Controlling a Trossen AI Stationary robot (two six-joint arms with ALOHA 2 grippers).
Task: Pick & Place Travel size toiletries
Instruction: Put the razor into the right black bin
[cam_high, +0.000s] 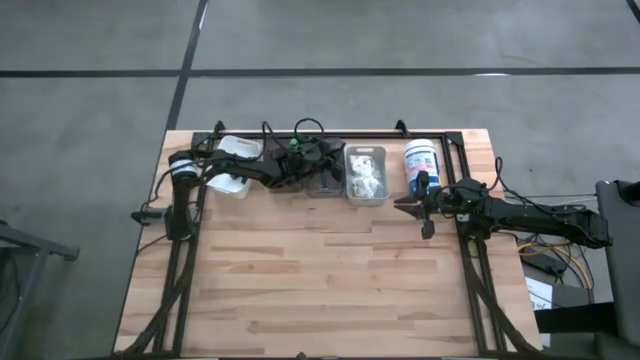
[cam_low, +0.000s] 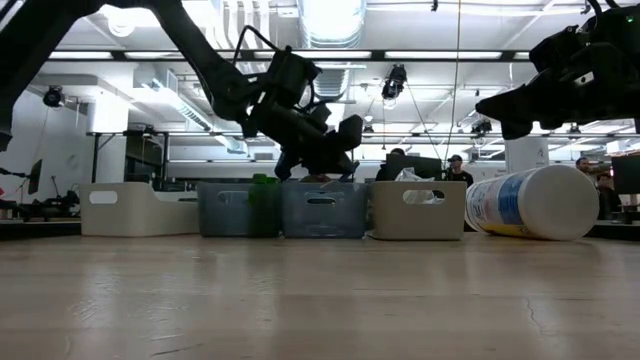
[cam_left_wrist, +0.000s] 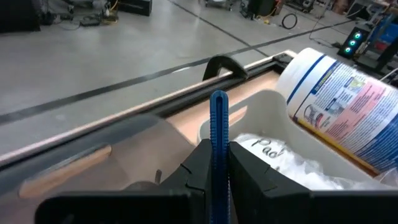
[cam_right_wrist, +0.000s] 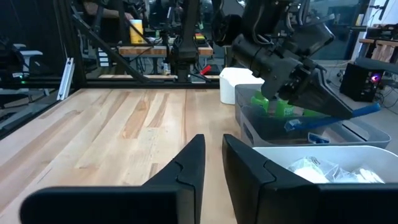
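Observation:
My left gripper (cam_high: 325, 168) reaches from the table's left over the row of bins at the far edge and is shut on a thin blue razor (cam_right_wrist: 348, 115). It hangs above a grey bin (cam_right_wrist: 348, 134), right of the one that holds green bottles (cam_right_wrist: 273, 104). White packets (cam_right_wrist: 317, 168) lie in the pale bin (cam_high: 365, 178) to its right. My right gripper (cam_high: 412, 205) waits level at the table's right, near the white tub. Its fingers are nearly together and hold nothing. My left gripper pinches the blue razor's handle (cam_left_wrist: 217, 149) between its two fingers. The razor lies along the fingers, and its free end (cam_left_wrist: 217, 102) sticks out past their tips. The fingers come from the table's left, slanting slightly down. The razor is lifted clear above the grey bin.
A white tub with a blue label (cam_high: 420, 165) lies on its side at the far right of the row. A white bin (cam_high: 240, 160) stands at the row's left end. A black frame rail (cam_left_wrist: 224, 65) runs along the far edge. Bare wood (cam_high: 320, 280) fills the table's near half.

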